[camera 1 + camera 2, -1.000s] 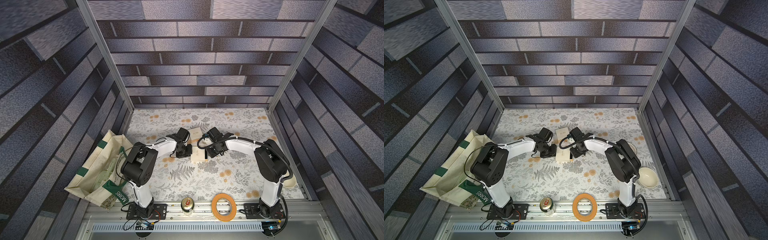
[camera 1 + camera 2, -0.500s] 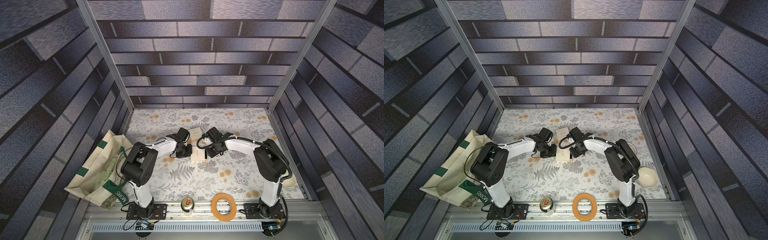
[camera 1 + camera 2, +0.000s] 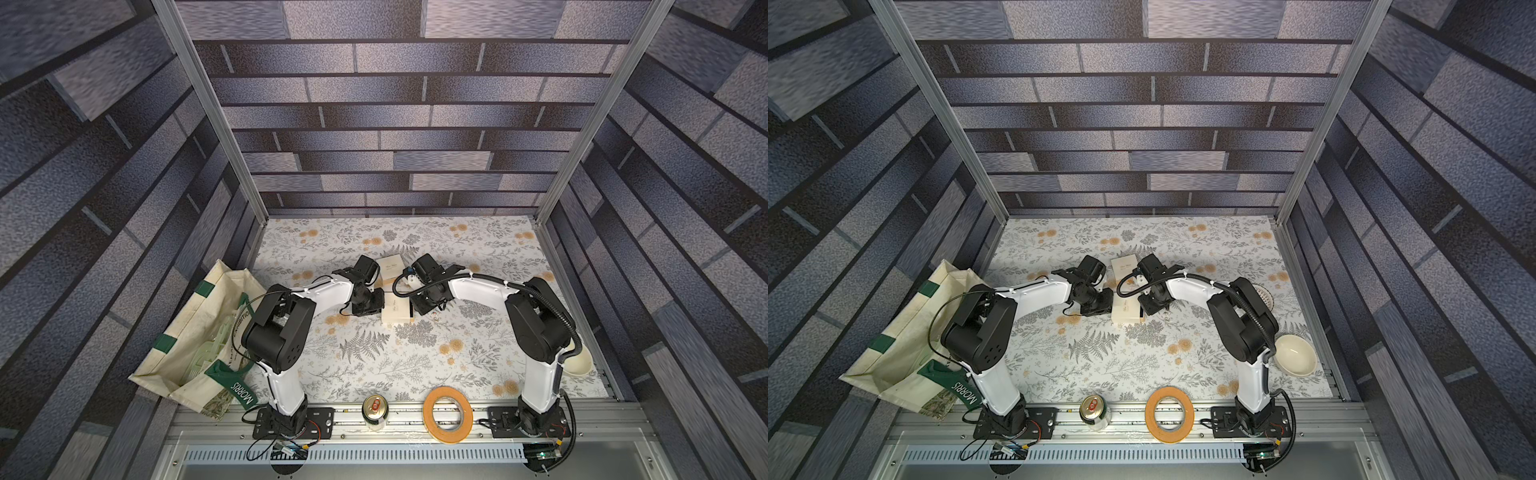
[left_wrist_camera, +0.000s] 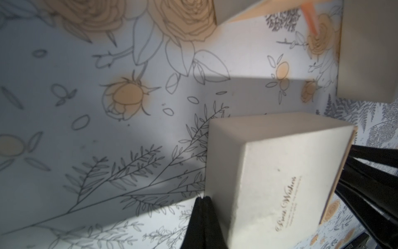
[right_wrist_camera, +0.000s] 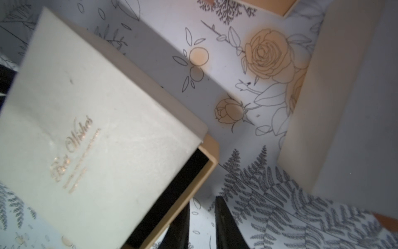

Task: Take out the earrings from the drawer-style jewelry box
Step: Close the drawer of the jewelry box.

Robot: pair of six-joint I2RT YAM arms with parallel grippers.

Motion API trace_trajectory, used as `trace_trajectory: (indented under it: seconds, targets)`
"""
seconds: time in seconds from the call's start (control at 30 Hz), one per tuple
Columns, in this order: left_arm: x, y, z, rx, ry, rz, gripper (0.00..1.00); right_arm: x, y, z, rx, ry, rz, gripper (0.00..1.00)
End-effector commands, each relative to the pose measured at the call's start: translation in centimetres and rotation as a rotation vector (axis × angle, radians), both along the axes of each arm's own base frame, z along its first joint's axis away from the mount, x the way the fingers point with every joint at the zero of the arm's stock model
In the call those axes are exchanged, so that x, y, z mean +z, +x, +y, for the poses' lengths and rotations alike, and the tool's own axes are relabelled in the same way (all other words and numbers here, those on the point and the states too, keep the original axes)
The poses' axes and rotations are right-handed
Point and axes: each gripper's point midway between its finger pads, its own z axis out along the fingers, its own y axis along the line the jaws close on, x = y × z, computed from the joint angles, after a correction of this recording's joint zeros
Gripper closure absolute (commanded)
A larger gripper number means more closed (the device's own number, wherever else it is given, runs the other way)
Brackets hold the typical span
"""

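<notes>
Grey-and-orange floral cloth (image 3: pixel 374 361) carries the drawer-style jewelry box (image 3: pixel 395 312) at mid-table, between both arms. A second cream box (image 3: pixel 390 266) lies near, on its far side. Progress: late. The nearer box's drawer (image 5: pixel 212 157) shows only a narrow dark slit, so closing is nearly done and removal is most likely over. Left gripper (image 4: pixel 202 207), fingers pressed together on nothing, rests against the box's side wall. Right gripper (image 5: pixel 201 207), fingers slightly parted with bare cloth between, sits just beside the drawer's front. Box: matt cream sleeve, gilt script on top, tan drawer walls. Earrings: not discernible in any view; presumably already taken out.
</notes>
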Motion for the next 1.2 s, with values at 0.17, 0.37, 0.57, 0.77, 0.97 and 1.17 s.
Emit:
trace_trajectory:
  seconds: [0.17, 0.37, 0.57, 0.77, 0.97, 1.17]
  targets:
    - [0.5, -0.4, -0.5, -0.013, -0.024, 0.006, 1.00, 0.4, 0.0, 1.8, 0.019, 0.044, 0.008, 0.76]
    - [0.5, -0.5, -0.4, -0.012, -0.022, 0.004, 1.00, 0.3, 0.0, 2.0, 0.023, 0.044, 0.008, 0.76]
    - [0.5, -0.7, -0.3, -0.013, -0.022, 0.006, 1.00, 0.3, -0.2, 2.1, 0.026, 0.043, 0.010, 0.76]
    - [0.7, -0.6, -0.1, -0.006, -0.017, -0.002, 1.00, 0.3, -0.2, 1.9, 0.023, 0.037, 0.004, 0.76]
    - [1.0, -0.3, 0.6, 0.019, -0.010, -0.020, 1.00, 1.0, 0.6, 0.8, -0.005, 0.001, -0.059, 0.76]
    - [2.1, 0.2, 1.4, 0.049, -0.025, -0.051, 1.00, 1.6, 1.3, 0.1, -0.031, -0.024, -0.105, 0.76]
